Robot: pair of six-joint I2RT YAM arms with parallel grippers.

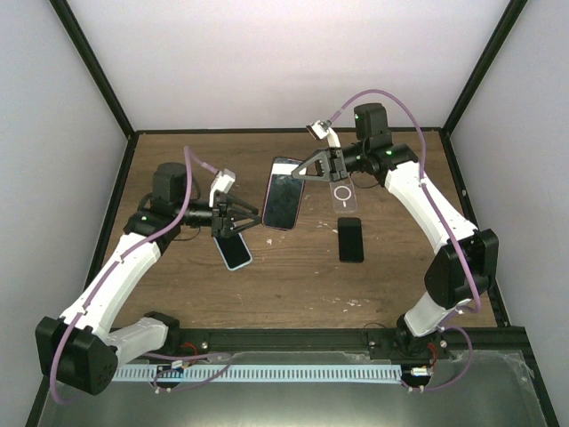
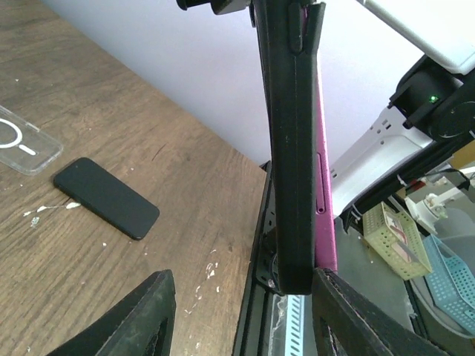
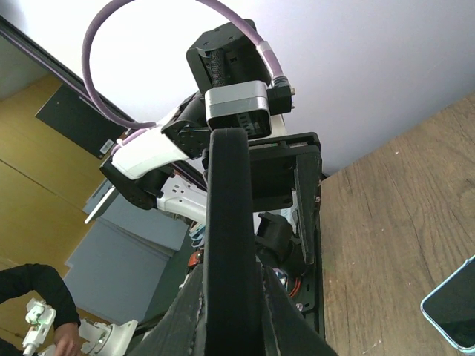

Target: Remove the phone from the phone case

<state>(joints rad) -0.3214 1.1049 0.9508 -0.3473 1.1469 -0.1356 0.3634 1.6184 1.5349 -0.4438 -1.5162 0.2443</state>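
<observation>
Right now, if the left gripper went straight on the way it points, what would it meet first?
Most likely the cased phone, held edge-on by the right gripper, straight ahead of the open left gripper; depth is unclear.

- Left wrist view: the top edge cuts off the upper end of the phone case (image 2: pixel 288 148). It shows only its narrow side, so the screen is hidden.
- The bottom edge cuts the left fingers (image 2: pixel 145 319). If one of them touches the case, I cannot tell.
- The left edge cuts the clear case (image 2: pixel 21 144).
- Right wrist view: the right fingers (image 3: pixel 189 326) hide the lower end of the phone case.
- Only a corner of the light-blue phone (image 3: pixel 454 308) shows.
- The picture's corner cuts a person's arm (image 3: pixel 33 285).
</observation>
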